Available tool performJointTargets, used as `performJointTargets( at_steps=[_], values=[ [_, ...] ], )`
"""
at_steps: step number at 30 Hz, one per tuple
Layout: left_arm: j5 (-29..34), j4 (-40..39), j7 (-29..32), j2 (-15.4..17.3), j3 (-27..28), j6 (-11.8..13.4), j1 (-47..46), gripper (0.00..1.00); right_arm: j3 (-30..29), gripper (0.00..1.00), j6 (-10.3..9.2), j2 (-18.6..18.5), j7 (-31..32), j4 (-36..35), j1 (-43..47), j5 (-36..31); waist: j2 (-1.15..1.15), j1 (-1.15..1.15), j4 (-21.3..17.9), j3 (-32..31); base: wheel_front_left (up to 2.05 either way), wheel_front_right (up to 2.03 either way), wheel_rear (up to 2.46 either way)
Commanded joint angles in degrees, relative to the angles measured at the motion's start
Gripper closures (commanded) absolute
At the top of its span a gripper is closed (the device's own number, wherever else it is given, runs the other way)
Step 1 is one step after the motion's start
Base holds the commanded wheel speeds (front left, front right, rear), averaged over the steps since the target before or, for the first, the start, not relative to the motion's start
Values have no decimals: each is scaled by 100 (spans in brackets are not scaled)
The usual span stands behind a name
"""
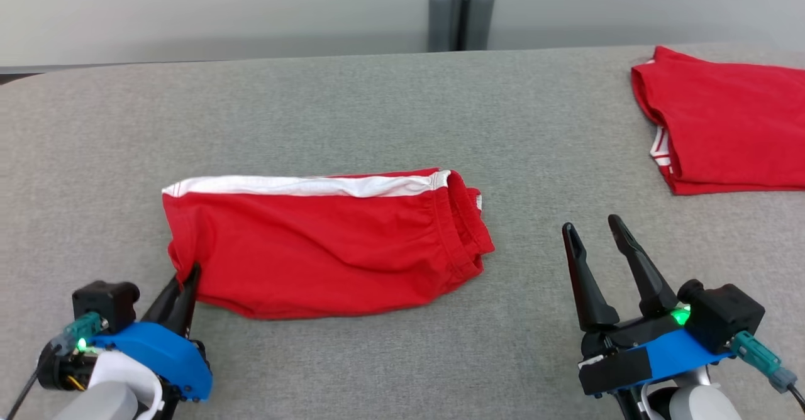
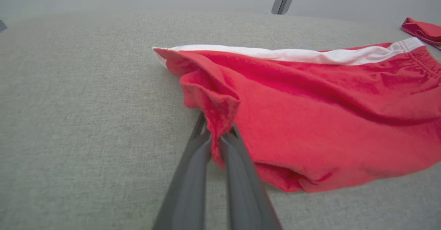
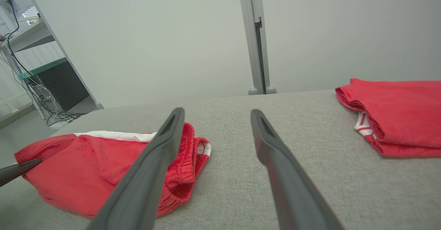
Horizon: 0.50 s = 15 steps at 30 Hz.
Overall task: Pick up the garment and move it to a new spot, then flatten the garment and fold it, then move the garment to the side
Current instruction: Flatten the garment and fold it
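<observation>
The shorts (image 1: 314,250) are lying folded at centre. The left gripper (image 1: 189,277) is pinching their near-left corner, likely to straighten it, while the right gripper (image 1: 591,226) is hovering spread wide, right of them.

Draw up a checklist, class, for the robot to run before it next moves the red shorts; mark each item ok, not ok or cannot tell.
1. Grip: left gripper shut on a hem corner of the red shorts: ok.
2. Free arm: right gripper open, apart from the cloth: ok.
3. Flatness: gripped corner bunched: not ok.
4. Spacing: folded red garment lies apart, far right on the table: ok.
5. Grip deep enough for a pull: cannot tell.
</observation>
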Motion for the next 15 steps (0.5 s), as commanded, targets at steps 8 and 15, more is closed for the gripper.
performJointTargets(
  at_steps=[8, 15],
  values=[
    [126, -99, -176, -125, 153, 270, 207, 0, 3, 0, 1, -8, 117, -30, 82, -61, 0, 1, 174, -74, 0, 0, 0],
    [859, -322, -247, -326, 767, 475, 362, 0, -30, 0, 1, -7, 100, 14, 85, -89, 0, 1, 209, -254, 0, 0, 0]
  ],
)
